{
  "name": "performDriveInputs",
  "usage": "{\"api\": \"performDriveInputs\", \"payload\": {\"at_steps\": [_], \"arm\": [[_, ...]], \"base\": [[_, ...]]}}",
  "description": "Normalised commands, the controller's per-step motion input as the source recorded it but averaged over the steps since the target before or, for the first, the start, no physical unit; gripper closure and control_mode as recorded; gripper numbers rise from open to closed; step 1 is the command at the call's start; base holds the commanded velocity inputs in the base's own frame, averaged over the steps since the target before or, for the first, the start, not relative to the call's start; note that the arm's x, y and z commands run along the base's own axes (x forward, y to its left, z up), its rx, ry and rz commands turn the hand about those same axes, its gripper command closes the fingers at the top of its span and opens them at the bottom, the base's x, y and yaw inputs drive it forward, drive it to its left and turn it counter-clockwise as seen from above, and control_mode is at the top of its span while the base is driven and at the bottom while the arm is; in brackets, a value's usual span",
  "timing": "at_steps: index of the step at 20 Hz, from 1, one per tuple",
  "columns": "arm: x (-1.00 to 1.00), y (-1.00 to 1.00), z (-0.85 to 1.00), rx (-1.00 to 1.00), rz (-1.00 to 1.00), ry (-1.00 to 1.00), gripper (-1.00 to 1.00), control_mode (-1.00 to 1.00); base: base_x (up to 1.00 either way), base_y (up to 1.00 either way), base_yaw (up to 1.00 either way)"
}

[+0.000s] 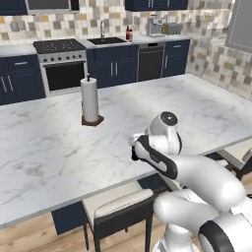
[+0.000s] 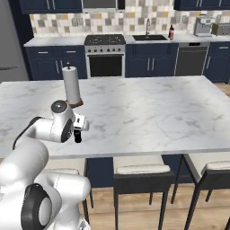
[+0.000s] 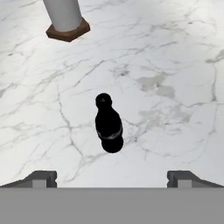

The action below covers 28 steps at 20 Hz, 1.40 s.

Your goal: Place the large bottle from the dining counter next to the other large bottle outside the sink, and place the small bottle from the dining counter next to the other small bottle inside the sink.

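A small black bottle (image 3: 108, 127) stands upright on the white marble dining counter (image 3: 175, 65), seen from above in the hand view. My gripper (image 3: 112, 178) hovers over it, open, with the bottle just ahead of the wide-apart fingertips and nothing between them. From the base cameras the gripper (image 2: 80, 130) hangs low over the counter's near edge (image 1: 134, 153). Across the kitchen, a dark red large bottle (image 1: 128, 33) (image 2: 171, 32) stands on the back counter just right of the sink (image 1: 106, 41) (image 2: 149, 37). The dining counter's large bottle already stands next to that one, and the bottle inside the sink is out of view.
A paper towel roll on a brown base (image 1: 90, 101) (image 2: 72, 85) (image 3: 65, 19) stands on the dining counter beyond the gripper. Stools (image 1: 118, 203) (image 2: 141, 171) sit under the near edge. A stove (image 1: 59, 47) and a coffee machine (image 1: 156, 25) line the back wall.
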Motion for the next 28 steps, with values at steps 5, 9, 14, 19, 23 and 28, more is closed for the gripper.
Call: {"api": "performDriveInputs", "payload": {"at_steps": [5, 9, 14, 19, 23, 28], "arm": [[0.0, 0.0, 0.0, -0.11, 0.0, 0.0, -1.0, -1.0], [0.09, 0.0, -0.01, -0.03, 0.0, 0.0, -1.0, -1.0], [0.17, 0.0, -0.09, -0.01, 0.0, 0.0, -1.0, -1.0], [0.01, 0.0, -0.21, 0.0, 0.0, -0.01, -1.0, -1.0], [0.01, 0.0, -0.24, 0.0, 0.0, 0.0, -1.0, -1.0], [0.08, 0.0, -0.07, 0.0, 0.0, 0.0, -1.0, -1.0]], "base": [[0.0, 0.0, 0.0], [0.0, 0.0, 0.0], [0.0, 0.0, 0.0], [0.0, 0.0, 0.0], [0.0, 0.0, 0.0], [0.0, 0.0, 0.0]]}}
